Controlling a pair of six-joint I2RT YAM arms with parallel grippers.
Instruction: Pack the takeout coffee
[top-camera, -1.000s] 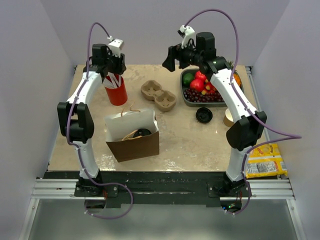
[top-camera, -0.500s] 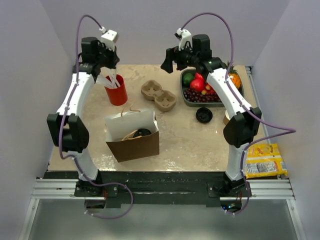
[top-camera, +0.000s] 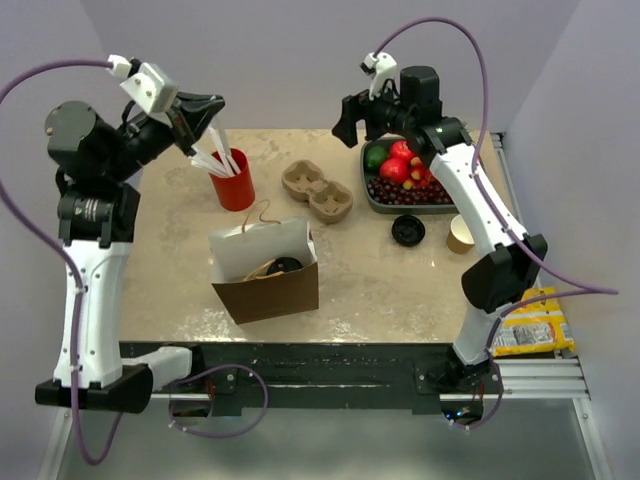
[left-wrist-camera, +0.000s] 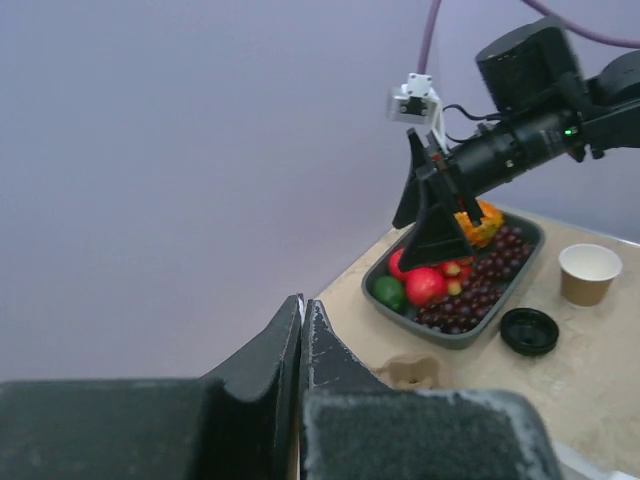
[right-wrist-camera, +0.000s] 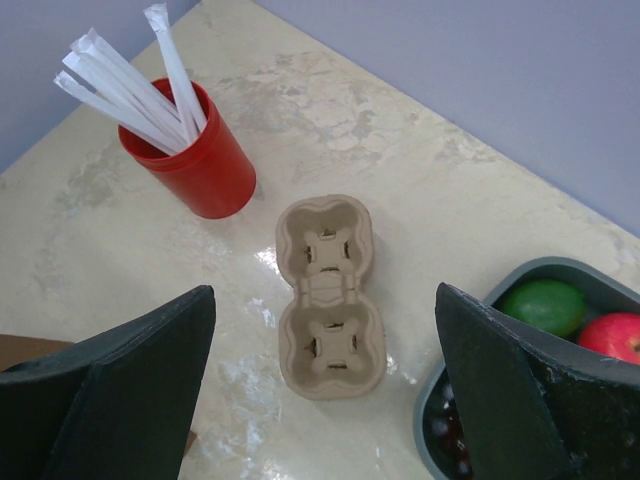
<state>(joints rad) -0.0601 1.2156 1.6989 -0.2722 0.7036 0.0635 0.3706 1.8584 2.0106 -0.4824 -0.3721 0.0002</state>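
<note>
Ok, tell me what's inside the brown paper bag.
Inside the paper bag sits the takeout coffee, showing only its round black lid. The cup body and the bag's bottom are hidden by the bag's walls.

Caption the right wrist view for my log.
Right hand open, framing the empty pulp cup carrier; red cup of wrapped straws left, fruit tray right.

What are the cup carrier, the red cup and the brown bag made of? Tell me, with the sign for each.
The cup carrier looks like moulded paper pulp: matte tan, soft rounded edges. The red cup is probably plastic: smooth, with a slight sheen. The brown bag looks like kraft paper: matte and creased.
</note>
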